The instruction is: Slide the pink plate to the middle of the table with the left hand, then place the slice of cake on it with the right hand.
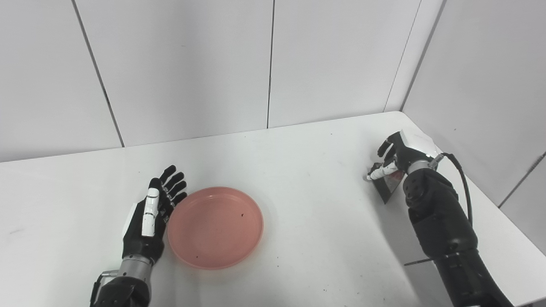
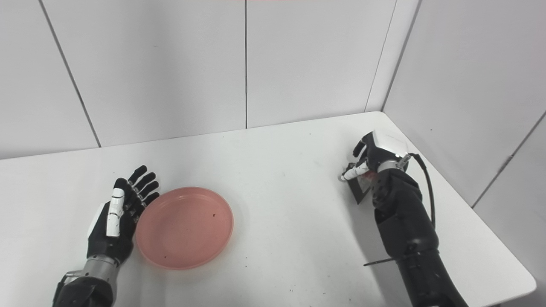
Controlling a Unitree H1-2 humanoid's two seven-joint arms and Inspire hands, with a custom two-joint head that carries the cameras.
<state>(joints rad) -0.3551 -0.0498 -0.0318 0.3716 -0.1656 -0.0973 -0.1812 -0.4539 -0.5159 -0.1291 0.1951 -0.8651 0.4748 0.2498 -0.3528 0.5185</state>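
A pink plate point(image 1: 215, 227) lies flat on the white table point(image 1: 298, 170), left of centre and near the front. My left hand point(image 1: 151, 215) stands on its edge just left of the plate, open, fingers straight and palm against the rim. At the far right my right hand point(image 1: 394, 160) is curled around a dark slice of cake point(image 1: 389, 186) that rests on the table; its fingers wrap the top of the slice and hide most of it. The plate holds nothing but a few dark specks.
White wall panels close the table at the back and on the right, meeting in the far right corner point(image 1: 399, 111). My right forearm point(image 1: 439, 226) and its black cable point(image 1: 465, 187) lie along the table's right side.
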